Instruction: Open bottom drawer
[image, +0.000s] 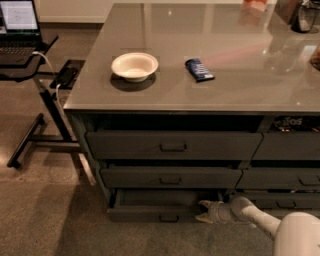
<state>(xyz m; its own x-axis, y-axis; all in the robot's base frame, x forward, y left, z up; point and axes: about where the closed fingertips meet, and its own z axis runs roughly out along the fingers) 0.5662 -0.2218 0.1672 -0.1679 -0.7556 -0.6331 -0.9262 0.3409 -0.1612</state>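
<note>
The bottom drawer (145, 213) is the slim dark grey front at the foot of the left three-drawer stack. It stands pulled out, its shallow dark tray showing behind the front. Its small loop handle (168, 218) sits at the centre of the front. My gripper (204, 211) is low at the drawer's right end, just right of the handle, with its pale fingers (202, 204) spread apart and the drawer front's right end between them. My white arm (280, 227) comes in from the lower right.
Two taller drawers (172, 145) (170, 177) sit above it. The second drawer stack (285, 175) is to the right. On the grey counter (240, 75) lie a white bowl (134, 66) and a blue packet (199, 69). A laptop stand (42, 115) is at the left.
</note>
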